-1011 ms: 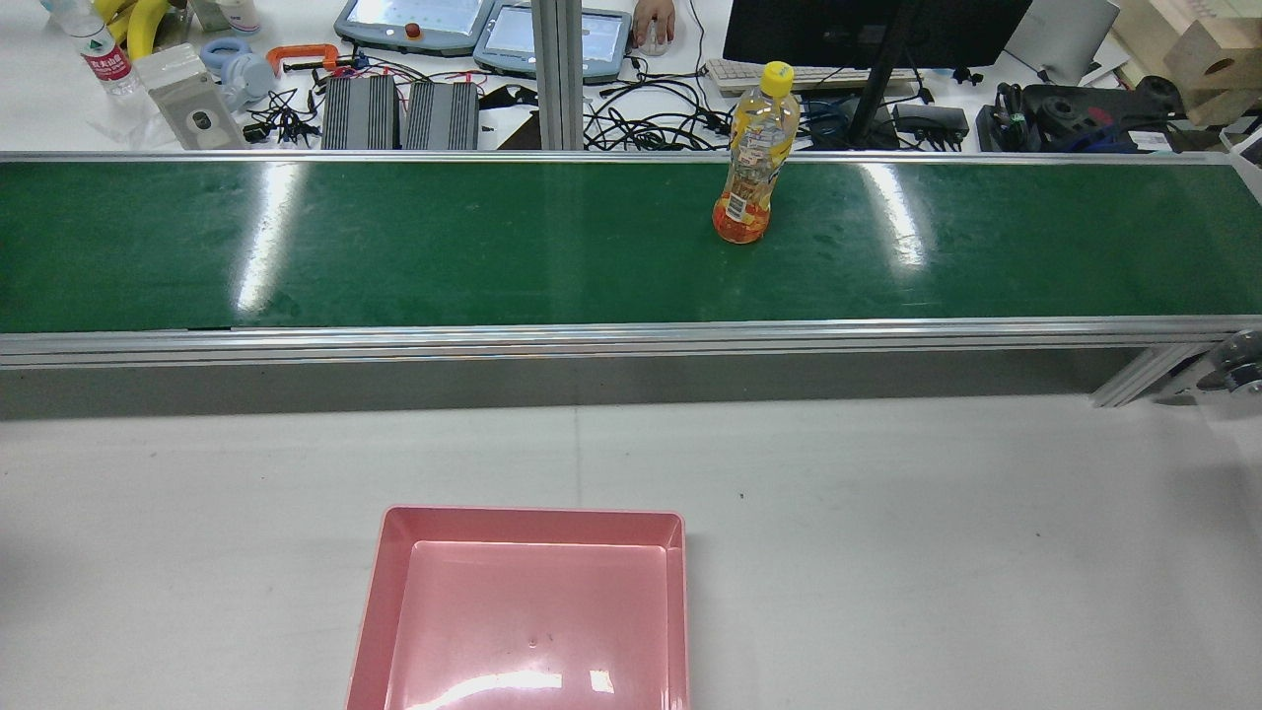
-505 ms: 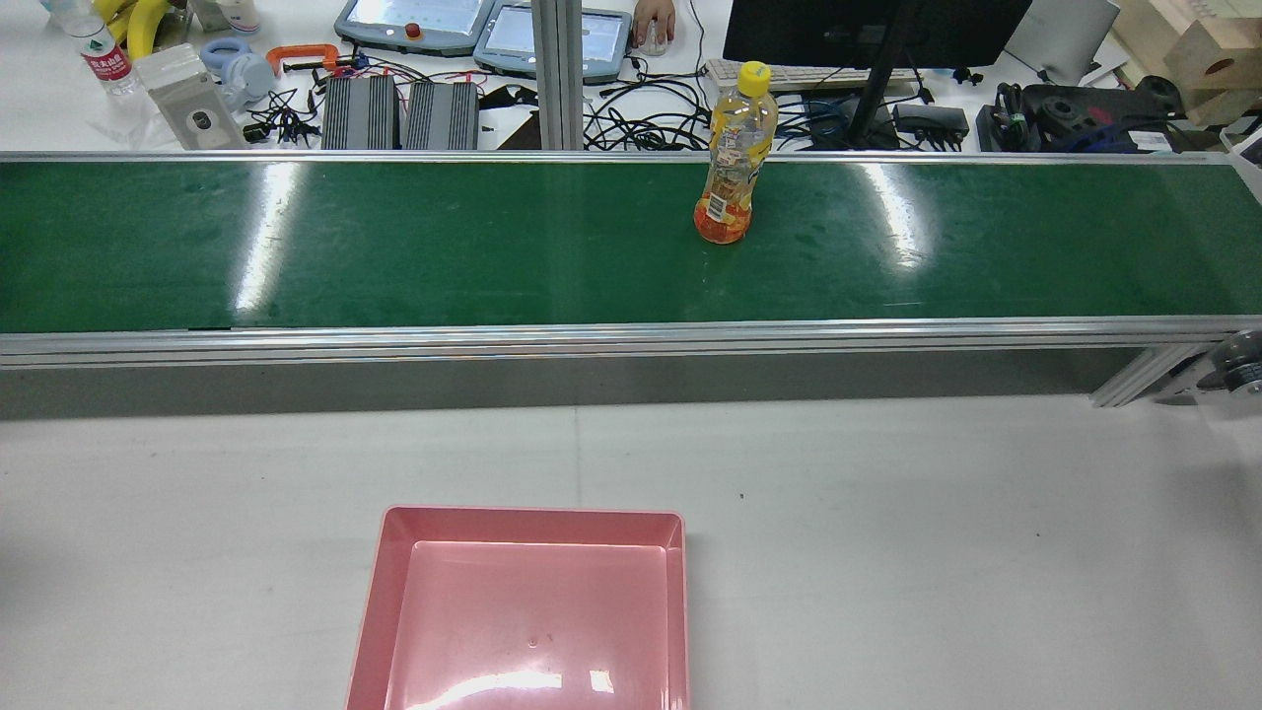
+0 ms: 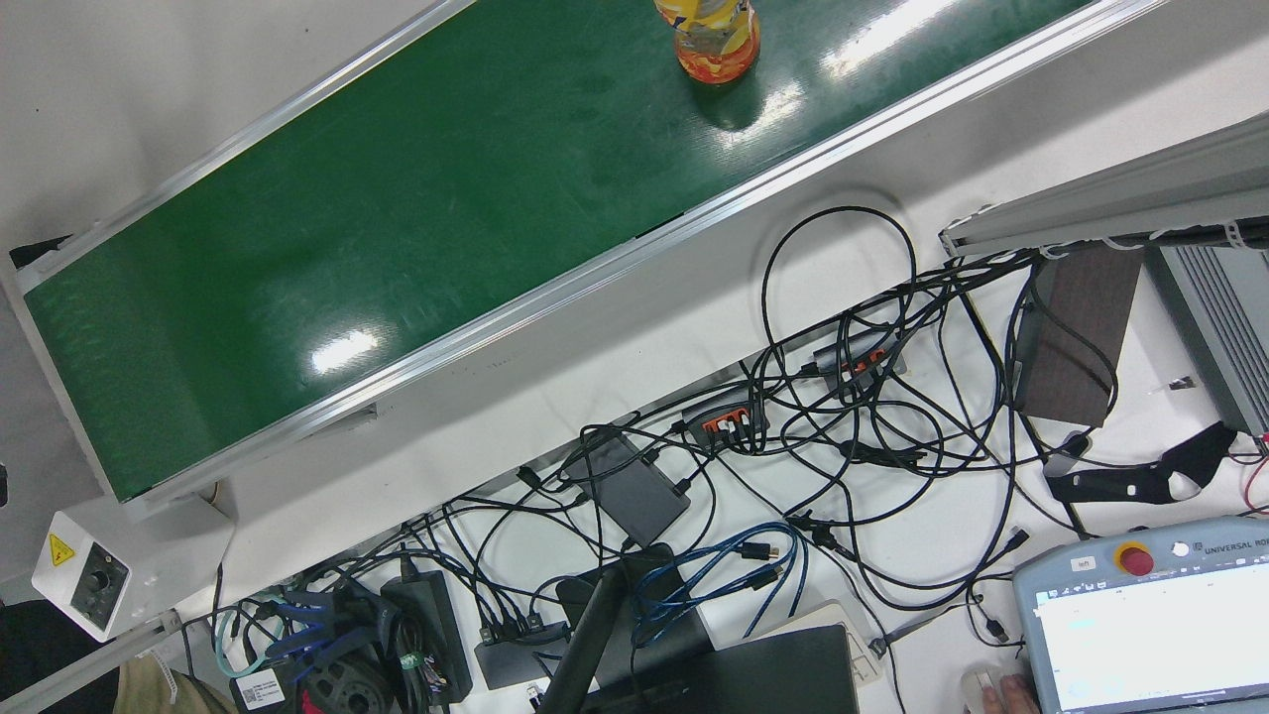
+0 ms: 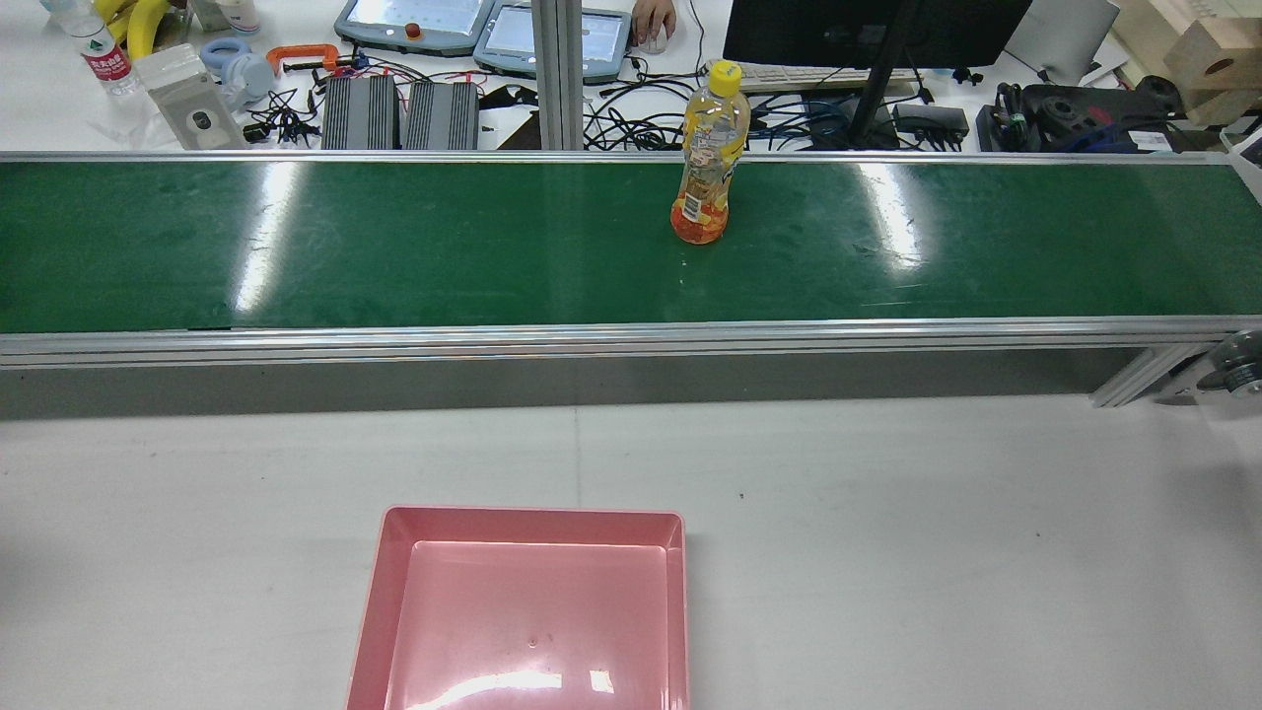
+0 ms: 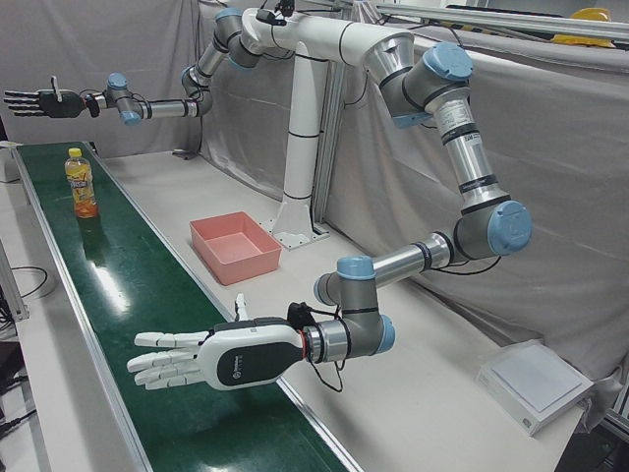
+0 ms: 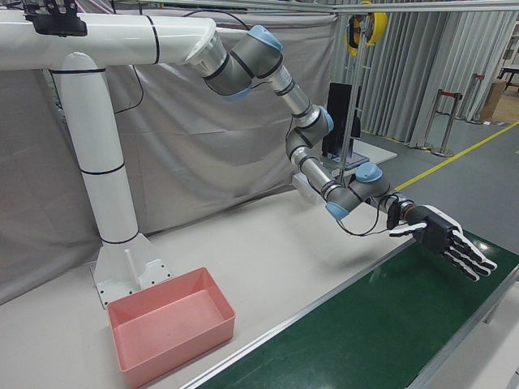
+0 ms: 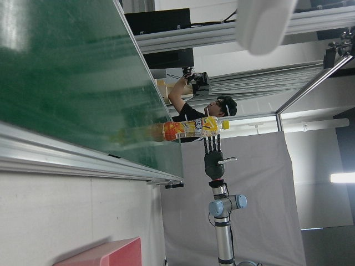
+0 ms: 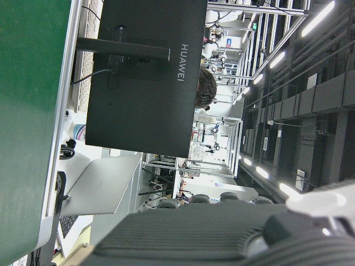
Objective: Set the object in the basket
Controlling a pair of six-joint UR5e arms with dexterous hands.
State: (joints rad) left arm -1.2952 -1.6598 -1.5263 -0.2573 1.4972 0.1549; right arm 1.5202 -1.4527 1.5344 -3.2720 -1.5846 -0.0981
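An orange drink bottle (image 4: 705, 153) with a yellow cap stands upright on the green conveyor belt (image 4: 394, 247), right of the belt's middle in the rear view. The bottle's base (image 3: 716, 40) shows at the front view's top edge. The pink basket (image 4: 532, 514) sits empty on the white table, nearer the robot. My left hand (image 5: 211, 359) hovers open and flat over one end of the belt, far from the bottle (image 5: 81, 182). My right hand (image 5: 39, 101) hovers open at the other end, beyond the bottle (image 7: 194, 127). The right hand (image 6: 444, 241) holds nothing.
Behind the belt lies a desk with tangled cables (image 3: 843, 397), teach pendants (image 4: 414, 22), a monitor (image 4: 868, 30) and a person's hand on a mouse (image 4: 654, 20). The white arm pedestal (image 5: 300, 167) stands behind the basket (image 5: 236, 264). White table (image 4: 937, 552) surrounds the basket.
The bottle has travelled leftward along the belt in the rear view, staying upright. The basket has not moved.
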